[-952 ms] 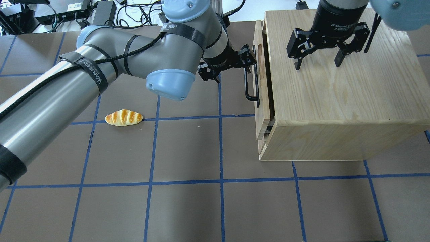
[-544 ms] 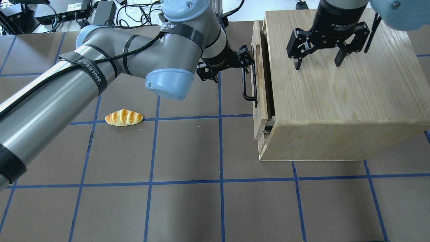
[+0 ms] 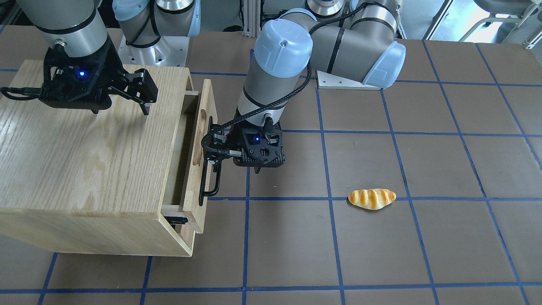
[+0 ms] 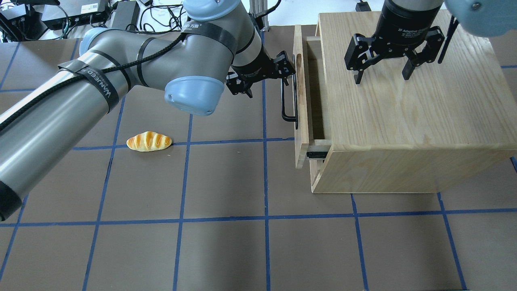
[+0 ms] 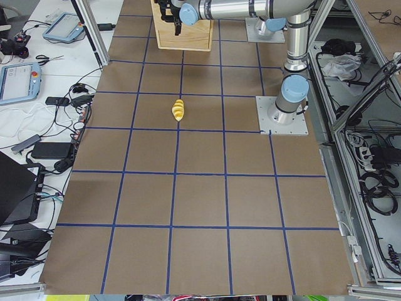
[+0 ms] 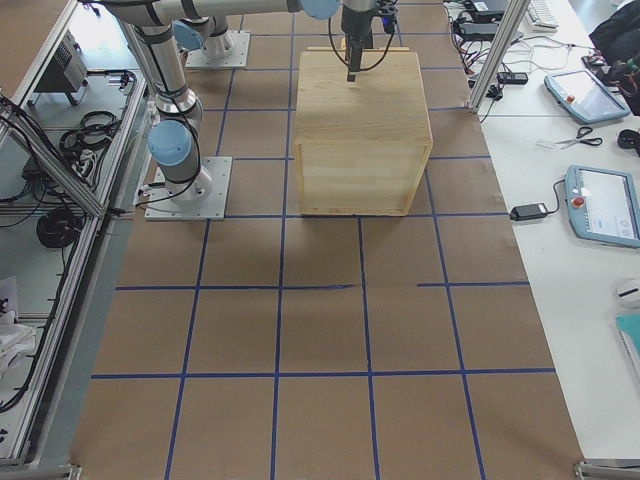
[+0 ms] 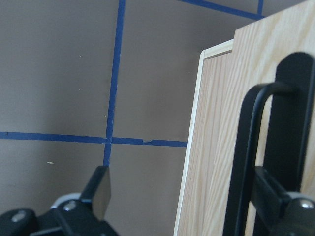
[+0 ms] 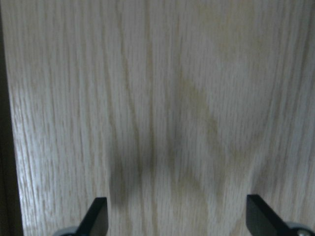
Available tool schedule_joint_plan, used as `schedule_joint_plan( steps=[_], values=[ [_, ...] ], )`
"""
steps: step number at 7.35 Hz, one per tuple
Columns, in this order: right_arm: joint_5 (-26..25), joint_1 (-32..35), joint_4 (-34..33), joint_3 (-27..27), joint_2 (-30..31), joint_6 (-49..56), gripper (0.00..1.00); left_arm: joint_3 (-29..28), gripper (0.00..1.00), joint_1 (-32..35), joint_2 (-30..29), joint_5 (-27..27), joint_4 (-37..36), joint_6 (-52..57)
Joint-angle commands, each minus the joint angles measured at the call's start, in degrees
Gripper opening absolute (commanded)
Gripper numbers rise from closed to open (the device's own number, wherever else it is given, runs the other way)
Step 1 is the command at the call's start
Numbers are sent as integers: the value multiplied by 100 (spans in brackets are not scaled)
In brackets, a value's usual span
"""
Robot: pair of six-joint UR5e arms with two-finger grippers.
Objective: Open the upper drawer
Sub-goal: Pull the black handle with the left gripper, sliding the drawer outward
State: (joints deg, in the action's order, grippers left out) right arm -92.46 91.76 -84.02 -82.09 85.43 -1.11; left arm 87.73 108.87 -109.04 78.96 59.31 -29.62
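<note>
The upper drawer [image 4: 301, 101] is light oak with a slot in its front and a long black bar handle [image 4: 289, 101]. It stands partly pulled out of the wooden cabinet [image 4: 404, 117], and it also shows in the front-facing view [image 3: 199, 140]. My left gripper [image 4: 270, 85] is open, with one finger hooked behind the handle's far end and the other out over the mat. The left wrist view shows the handle [image 7: 246, 162] in front of that finger. My right gripper [image 4: 382, 79] is open and empty, its fingertips down at the cabinet's top.
A toy bread roll [image 4: 149, 141] lies on the brown mat to the left of the cabinet. A plain lower panel [image 4: 314, 178] sits under the drawer. Cables and power boxes [image 4: 76, 14] lie beyond the mat's far left edge.
The upper drawer has slid out to the left, widening the gap at the cabinet. My left gripper moved left with the handle. The right gripper has stayed put.
</note>
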Motion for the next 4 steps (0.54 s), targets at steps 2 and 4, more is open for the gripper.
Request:
schedule_joint_plan(
  steps=[2,4],
  values=[
    [0,0,0,-9,0,-4,100,-2,100,-24,-38,14,11,0],
    [0,0,0,0,0,-4,100,-11,100,-41,-3,14,19,105]
  ],
)
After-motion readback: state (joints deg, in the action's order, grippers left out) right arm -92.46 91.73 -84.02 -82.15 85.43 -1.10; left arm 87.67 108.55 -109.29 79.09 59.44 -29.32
